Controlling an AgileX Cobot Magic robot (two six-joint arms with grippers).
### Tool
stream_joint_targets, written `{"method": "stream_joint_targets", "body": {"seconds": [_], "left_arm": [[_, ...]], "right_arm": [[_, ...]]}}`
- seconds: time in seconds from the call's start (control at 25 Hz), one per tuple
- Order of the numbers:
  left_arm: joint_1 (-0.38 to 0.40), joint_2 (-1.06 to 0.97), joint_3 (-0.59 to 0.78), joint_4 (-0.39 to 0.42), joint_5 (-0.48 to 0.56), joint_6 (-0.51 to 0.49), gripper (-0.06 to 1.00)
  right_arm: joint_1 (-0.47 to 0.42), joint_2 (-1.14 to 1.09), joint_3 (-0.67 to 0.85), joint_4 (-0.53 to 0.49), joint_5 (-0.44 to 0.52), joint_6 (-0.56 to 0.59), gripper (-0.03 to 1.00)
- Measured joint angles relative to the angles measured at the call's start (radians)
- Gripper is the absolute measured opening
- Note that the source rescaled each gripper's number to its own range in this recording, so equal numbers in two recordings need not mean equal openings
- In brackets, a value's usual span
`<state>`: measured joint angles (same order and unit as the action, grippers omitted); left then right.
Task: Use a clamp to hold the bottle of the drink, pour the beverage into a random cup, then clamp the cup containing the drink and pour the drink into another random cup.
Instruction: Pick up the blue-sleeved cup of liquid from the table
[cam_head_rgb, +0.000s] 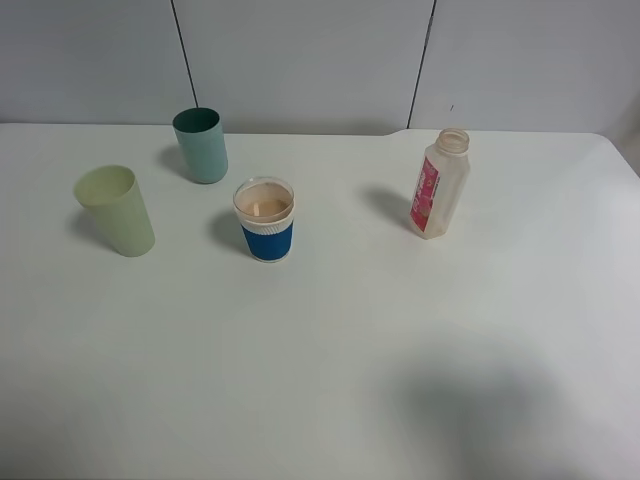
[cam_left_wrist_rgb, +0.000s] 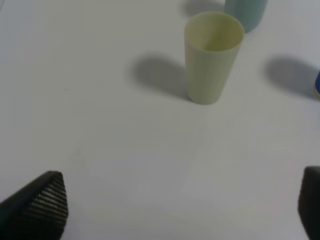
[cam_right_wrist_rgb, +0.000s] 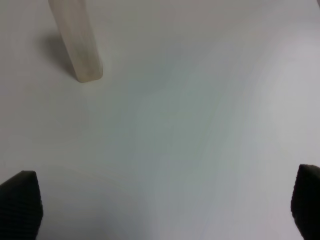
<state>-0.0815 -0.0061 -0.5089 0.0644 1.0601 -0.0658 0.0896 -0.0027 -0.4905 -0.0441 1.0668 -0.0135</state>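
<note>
so the short clear plastic cup with the blue ribbed sleeve (cam_head_rgb: 266, 228), holding milky peach drink (cam_head_rgb: 263, 204), sits toward the far edge of the white table (cam_head_rgb: 330, 380), pale yellow-green plastic tumbler (cam_head_rgb: 115, 210) and teal plastic tumbler (cam_head_rgb: 201, 145) near it leftward, squarish pink-labelled translucent bottle (cam_head_rgb: 438, 185) well apart rightward, while the black-tipped left gripper (cam_left_wrist_rgb: 172, 210) and right gripper (cam_right_wrist_rgb: 162, 205) both hang wide open, holding nothing

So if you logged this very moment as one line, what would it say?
stage: drink in blue-sleeved cup | bottle: upright, free | yellow-green tumbler: empty | left pincer: open, empty | right pincer: open, empty
</note>
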Motion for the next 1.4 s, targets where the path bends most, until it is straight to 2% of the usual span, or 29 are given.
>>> {"method": "stream_joint_targets", "body": {"seconds": [1.08, 1.2, 1.24, 1.28, 1.4], "left_arm": [[0.0, 0.0, 0.0, 0.0, 0.0, 0.0, 0.77], [0.0, 0.0, -0.006, -0.025, -0.014, 0.008, 0.79], [0.0, 0.0, -0.013, -0.046, -0.034, 0.021, 0.83], [0.0, 0.0, -0.017, -0.077, -0.097, 0.036, 0.9], [0.0, 0.008, 0.007, -0.164, -0.296, 0.087, 0.97]], "right_arm": [[0.0, 0.0, 0.0, 0.0, 0.0, 0.0, 1.0], [0.0, 0.0, 0.0, 0.0, 0.0, 0.0, 1.0], [0.0, 0.0, 0.0, 0.0, 0.0, 0.0, 1.0], [0.0, 0.0, 0.0, 0.0, 0.0, 0.0, 1.0], [0.0, 0.0, 0.0, 0.0, 0.0, 0.0, 1.0]]}}
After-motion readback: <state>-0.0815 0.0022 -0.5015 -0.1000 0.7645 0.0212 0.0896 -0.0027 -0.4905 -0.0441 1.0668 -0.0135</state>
